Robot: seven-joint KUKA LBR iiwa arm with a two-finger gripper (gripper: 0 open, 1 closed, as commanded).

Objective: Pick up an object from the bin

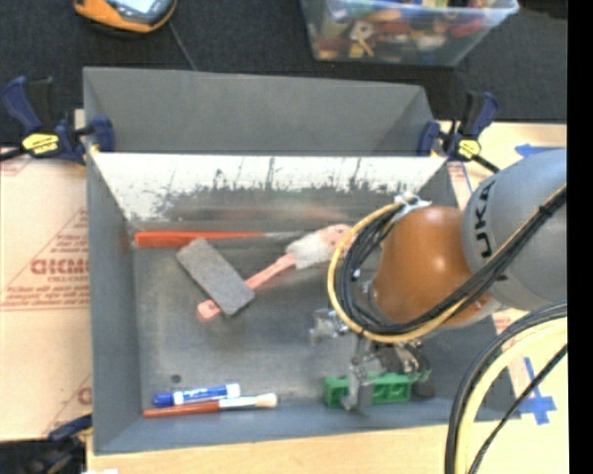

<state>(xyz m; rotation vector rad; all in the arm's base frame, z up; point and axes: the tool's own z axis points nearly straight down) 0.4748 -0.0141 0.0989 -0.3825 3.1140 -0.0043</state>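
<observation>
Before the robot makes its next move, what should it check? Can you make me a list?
1. Gripper above the green plastic piece, front right of the bin: ok.
2. Green plastic piece apart from the other things: ok.
3. Grey block and pink brush off to the left of the gripper: ok.
4. Blue marker out of the way, front left: ok.
5. Green plastic piece lifted off the floor: cannot tell.

Green block [390,392] partly behind end effector [361,385]
</observation>
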